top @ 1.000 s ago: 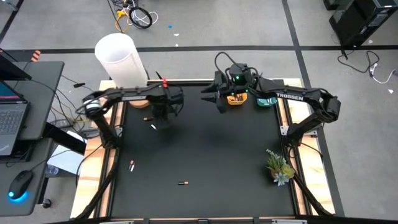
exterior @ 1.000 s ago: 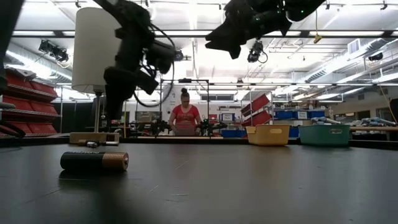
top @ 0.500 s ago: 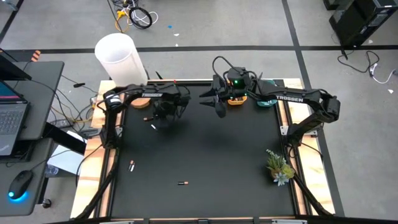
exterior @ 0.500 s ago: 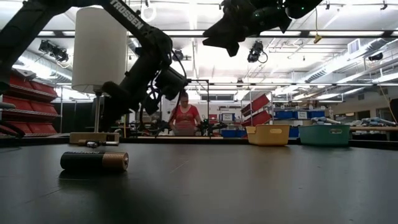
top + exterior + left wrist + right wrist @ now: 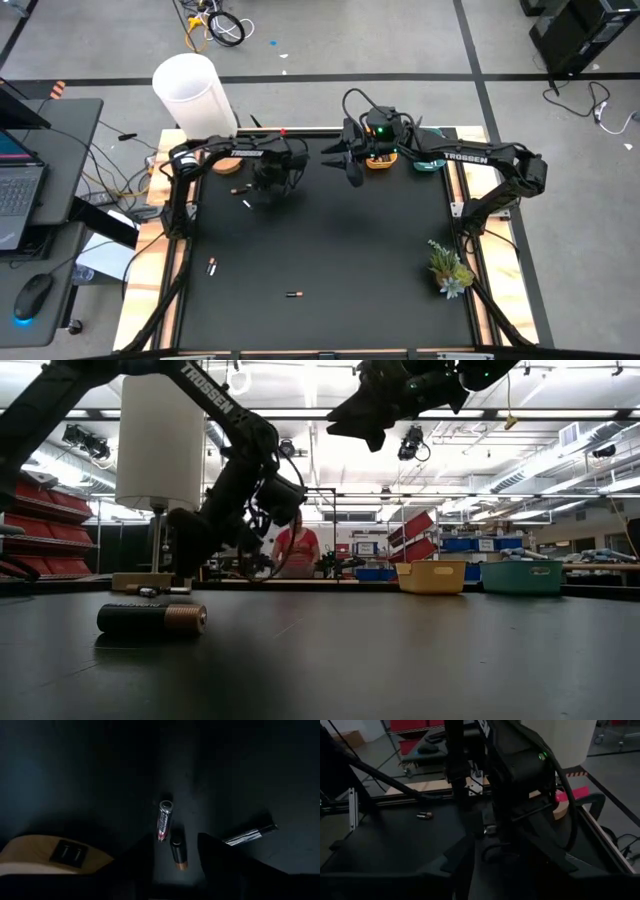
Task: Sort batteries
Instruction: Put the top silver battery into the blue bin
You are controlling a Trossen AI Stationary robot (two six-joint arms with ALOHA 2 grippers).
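Grey floor crossed by dark tape lines seen around black table. Desk with laptop and mouse set beside table. Coiled cables left on floor. Workshop hall lit by ceiling strip lights; red shelving and person at bench shown beyond.
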